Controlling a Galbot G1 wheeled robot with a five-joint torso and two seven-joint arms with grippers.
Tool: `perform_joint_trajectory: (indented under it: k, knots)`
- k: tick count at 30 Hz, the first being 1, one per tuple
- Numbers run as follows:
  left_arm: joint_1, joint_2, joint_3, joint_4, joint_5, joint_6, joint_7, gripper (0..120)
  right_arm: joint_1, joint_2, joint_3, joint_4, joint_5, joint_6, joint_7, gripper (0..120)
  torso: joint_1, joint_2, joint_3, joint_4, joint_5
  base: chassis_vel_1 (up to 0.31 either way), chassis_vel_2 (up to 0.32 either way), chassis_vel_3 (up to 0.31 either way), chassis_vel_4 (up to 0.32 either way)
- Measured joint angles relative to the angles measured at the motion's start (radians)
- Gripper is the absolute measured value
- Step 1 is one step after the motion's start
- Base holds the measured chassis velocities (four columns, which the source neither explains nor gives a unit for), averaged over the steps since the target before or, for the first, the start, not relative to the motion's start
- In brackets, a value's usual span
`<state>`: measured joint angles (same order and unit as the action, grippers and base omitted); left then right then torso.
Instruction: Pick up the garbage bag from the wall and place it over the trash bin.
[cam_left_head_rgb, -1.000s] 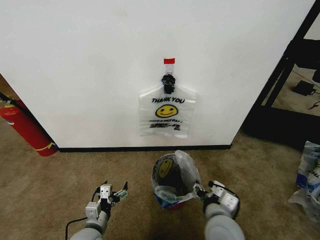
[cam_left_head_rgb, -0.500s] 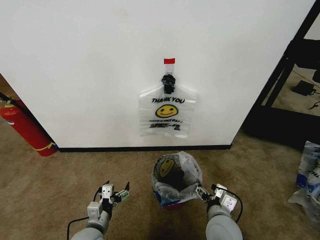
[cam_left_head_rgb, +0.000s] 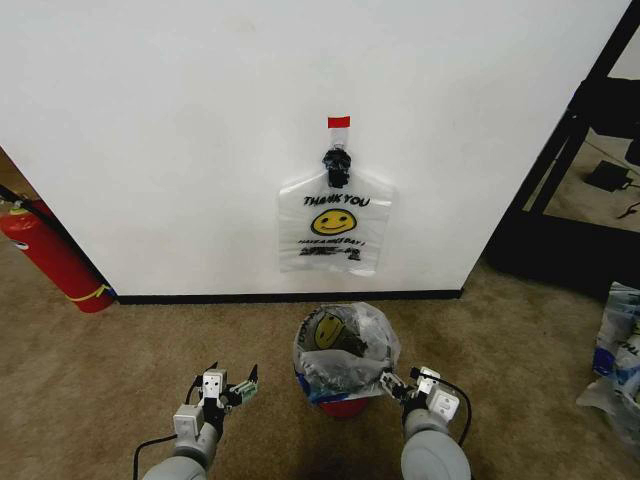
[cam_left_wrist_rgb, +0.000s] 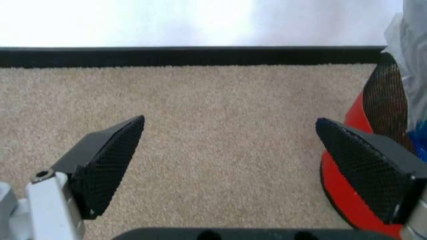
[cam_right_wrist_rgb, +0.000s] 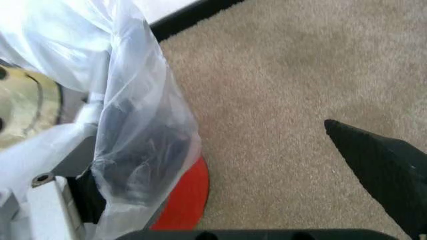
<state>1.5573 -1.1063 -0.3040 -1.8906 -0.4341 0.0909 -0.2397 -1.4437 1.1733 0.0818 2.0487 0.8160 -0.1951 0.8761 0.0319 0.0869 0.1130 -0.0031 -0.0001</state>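
Across the upper frame, head view: white wall (cam_left_head_rgb: 180, 130) with black baseboard (cam_left_head_rgb: 200, 298); tan carpet (cam_left_head_rgb: 100, 380) below.
Upper centre, head view: a garbage bag (cam_left_head_rgb: 335, 232) hanging flat on the wall from a dark hook (cam_left_head_rgb: 337, 165) under a strip of red tape (cam_left_head_rgb: 339, 122); smiley face and "THANK YOU" facing out.
Lower centre, head view: trash bin (cam_left_head_rgb: 340, 365) on the carpet, already draped with a second bag (cam_left_head_rgb: 345, 350); red base visible under the plastic.
Left edge, head view: red fire extinguisher (cam_left_head_rgb: 50, 255) leaning near the wall.
Left wrist view, unlike head view: black mesh side and red base of the bin (cam_left_wrist_rgb: 373, 130) at the frame's right edge, close beside one finger pad (cam_left_wrist_rgb: 363, 167).
Right wrist view, unlike head view: draped plastic (cam_right_wrist_rgb: 127, 125) lying over one finger, red base (cam_right_wrist_rgb: 187, 200) beneath.
Left gripper (cam_left_head_rgb: 228, 385): low over carpet, lower left of centre, jaws spread wide, holding nothing.
Right gripper (cam_left_head_rgb: 405, 385): lower right of centre, just beside the bin, jaws parted, one finger under the draped plastic, nothing clamped.
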Motion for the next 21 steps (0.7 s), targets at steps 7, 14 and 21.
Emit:
perform_joint_trajectory:
  k: [7,14,21]
  knots:
    - [-0.006,-0.003,0.007,0.0,0.003,-0.001,0.002,100,-0.011,-0.004,0.007,0.01,-0.032,0.032,-0.039,100,0.0,0.0,0.0,0.0,0.0001,0.0,0.0,0.0,0.0]
    - [-0.002,-0.001,0.003,-0.005,0.002,0.0,0.003,100,-0.045,-0.046,0.012,0.003,-0.062,0.046,-0.133,100,0.0,0.0,0.0,0.0001,0.0003,0.0,0.0,0.0,0.0]
    - [-0.003,-0.005,0.001,0.008,0.001,-0.006,0.003,100,-0.084,-0.103,0.037,0.011,-0.091,0.142,-0.265,100,0.0,0.0,0.0,0.0001,0.0002,0.0,0.0,0.0,0.0]
